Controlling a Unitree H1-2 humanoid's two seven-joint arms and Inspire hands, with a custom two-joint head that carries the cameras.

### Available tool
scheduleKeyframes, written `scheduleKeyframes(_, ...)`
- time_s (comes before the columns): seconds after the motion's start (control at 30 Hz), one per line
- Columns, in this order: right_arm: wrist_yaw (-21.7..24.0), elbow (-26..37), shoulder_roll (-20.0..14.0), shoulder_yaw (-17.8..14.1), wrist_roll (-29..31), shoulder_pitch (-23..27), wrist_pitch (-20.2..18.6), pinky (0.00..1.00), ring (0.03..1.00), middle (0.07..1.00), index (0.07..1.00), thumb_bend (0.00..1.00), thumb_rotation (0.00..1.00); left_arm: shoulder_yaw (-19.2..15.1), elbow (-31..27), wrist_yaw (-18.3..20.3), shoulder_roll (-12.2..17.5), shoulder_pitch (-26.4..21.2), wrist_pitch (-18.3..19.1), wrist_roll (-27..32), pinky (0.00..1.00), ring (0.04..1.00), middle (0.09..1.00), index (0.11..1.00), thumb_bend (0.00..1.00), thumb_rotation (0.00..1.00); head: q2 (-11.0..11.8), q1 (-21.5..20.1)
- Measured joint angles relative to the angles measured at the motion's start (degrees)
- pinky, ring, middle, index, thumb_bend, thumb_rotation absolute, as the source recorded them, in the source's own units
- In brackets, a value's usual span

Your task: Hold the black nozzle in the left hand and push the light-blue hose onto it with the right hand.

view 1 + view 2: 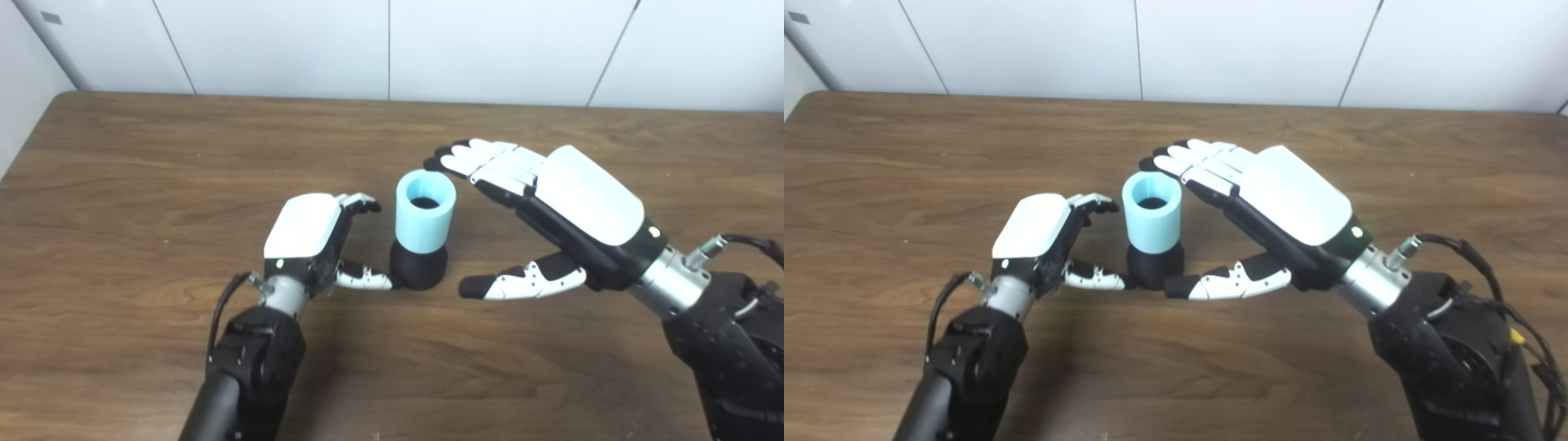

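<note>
A short light-blue hose (425, 211) stands upright on a black nozzle (419, 266) in the middle of the wooden table (153, 184). The hose's lower end sits over the nozzle's top. My left hand (315, 239) is just left of the pair, open, with its thumb tip touching the nozzle's base and its fingers curled apart from the hose. To the right, my right hand (551, 208) is open, its fingers stretched out above and behind the hose's rim and its thumb low beside the nozzle without touching it.
The table (906, 153) runs back to a white panelled wall (392, 43). A black cable (750, 242) loops off my right wrist near the right edge. Nothing else lies on the wood.
</note>
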State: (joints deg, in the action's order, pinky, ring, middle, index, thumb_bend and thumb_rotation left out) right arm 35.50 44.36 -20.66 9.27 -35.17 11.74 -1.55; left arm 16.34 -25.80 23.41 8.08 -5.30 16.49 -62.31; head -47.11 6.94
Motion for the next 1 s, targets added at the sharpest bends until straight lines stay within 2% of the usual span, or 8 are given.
scheduleKeyframes(0.2,-0.55,-0.04,-0.08,-0.67,-0.14,-0.13,0.45,0.89,0.927,0.906,0.897,0.49,0.9,-3.67,-2.42,4.52,3.3,-3.13,0.42,1.7,0.6,0.714,0.796,0.742,1.0,0.3,0.35,-0.09)
scheduleKeyframes(0.33,-1.12,-0.64,-0.13,-1.17,-0.04,-0.2,1.19,0.89,0.928,0.902,0.894,0.48,0.89,-6.21,-3.41,4.79,5.26,-3.39,0.41,3.24,0.59,0.744,0.863,0.77,1.0,0.31,0.35,0.09)
scheduleKeyframes(0.5,-1.13,-0.73,-0.14,-1.71,0.67,-0.2,1.2,0.89,0.932,0.904,0.901,0.48,0.88,-9.62,-3.67,4.2,6.0,-3.3,0.43,6.46,0.59,0.784,0.875,0.783,1.0,0.35,0.44,0.09)
scheduleKeyframes(0.6,-1.04,-0.71,-0.15,-2.65,2.8,-0.24,-0.54,0.92,0.961,0.951,0.945,0.47,0.84,-14.99,-3.66,-0.74,3.81,-2.69,-0.49,15.37,0.7,0.839,0.867,0.792,1.0,0.39,0.27,0.17)
scheduleKeyframes(0.67,-0.94,-0.7,-0.15,-4.09,5.29,-0.51,-2.88,0.9,0.97,0.985,0.984,0.47,0.84,-19.33,-3.66,-5.24,1.0,-1.86,-1.58,22.18,0.78,0.866,0.873,0.824,0.89,0.47,0.35,0.09)
scheduleKeyframes(0.73,-1.13,-0.88,-0.13,-5.61,8.05,-1.11,-5.16,0.85,0.971,0.997,0.997,0.47,0.83,-22.73,-3.66,-8.32,-0.9,-0.96,-2.36,29.49,0.78,0.827,0.847,0.836,0.81,0.58,0.26,0.09)
scheduleKeyframes(0.87,-3.31,-3.47,0.55,-7.76,12.9,-3.06,-7.76,0.87,0.991,1.0,1.0,0.47,0.86,-27.56,-3.79,-10.87,-1.86,0.18,-0.47,39.49,0.79,0.841,0.856,0.841,0.73,0.6,0.18,0.26)
scheduleKeyframes(1.0,-5.73,-6.37,2.61,-8.1,13.64,-5.52,-10.7,0.83,0.938,0.992,1.0,0.47,0.97,-28.95,-4.78,-11.83,-2.09,1.1,3.26,45.37,0.95,0.937,0.905,0.885,0.64,0.6,-0.17,-0.52)
